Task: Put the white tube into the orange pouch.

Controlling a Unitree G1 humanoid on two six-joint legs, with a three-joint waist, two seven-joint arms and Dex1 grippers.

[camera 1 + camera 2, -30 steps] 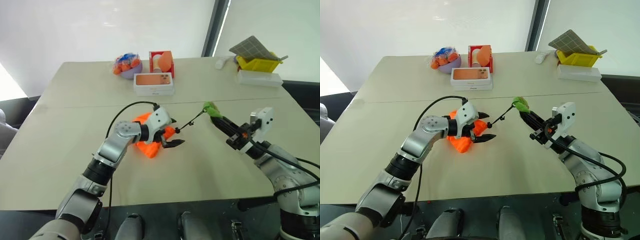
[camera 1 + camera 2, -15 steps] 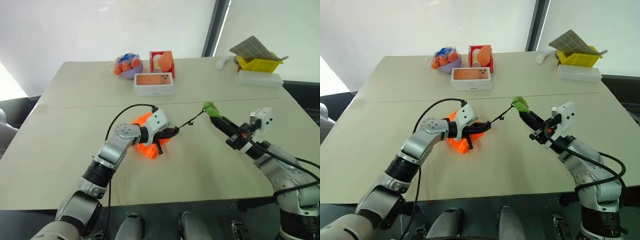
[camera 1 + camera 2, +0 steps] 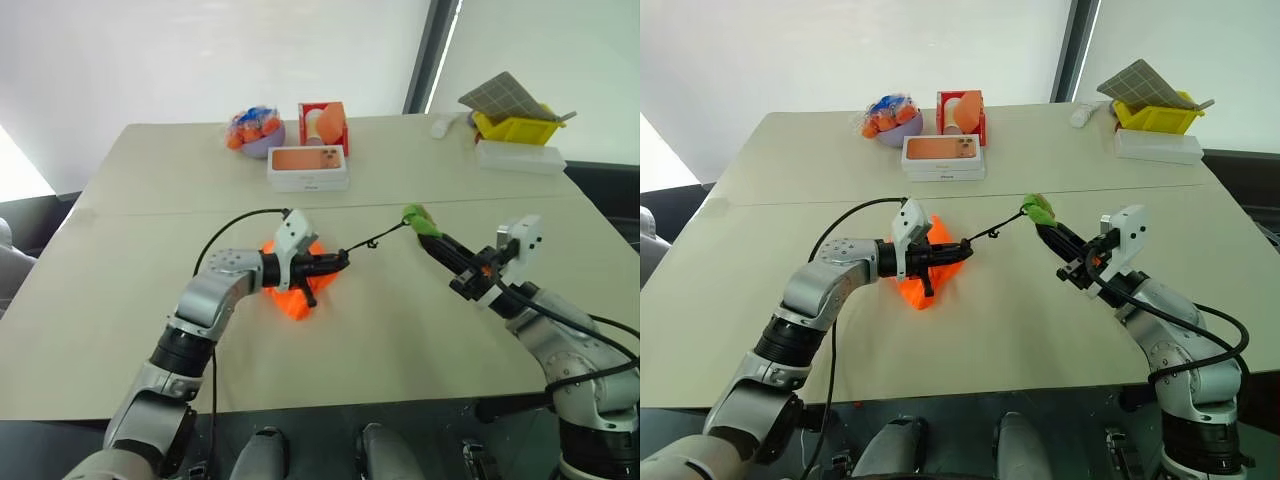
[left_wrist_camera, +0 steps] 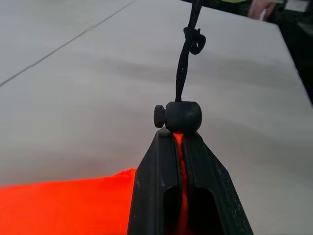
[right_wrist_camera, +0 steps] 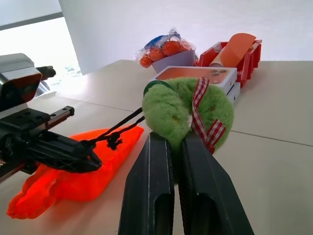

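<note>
The orange pouch [image 3: 290, 285] is lying on the table [image 3: 150, 300], in the middle, close to me. My left gripper [image 3: 340, 264] is squeezing shut on the pouch's top edge, and a strip of orange cloth is pinched between its two black fingers [image 4: 159, 196]. The round black cord stopper [image 4: 182, 117] is sitting right at my fingertips. The black cord [image 3: 375, 241] is running from there up to the green ball [image 3: 420, 220]. My right gripper [image 3: 432, 240] is pinching that fuzzy green ball shut tight and holding it up off the table. The white tube [image 3: 443, 125] is lying far away at the back of the table, just beside the yellow bin [image 3: 515, 128]. A long white case [image 3: 518, 157] is resting in front of the bin. A white phone box [image 3: 308, 167] is sitting at the back too.
</note>
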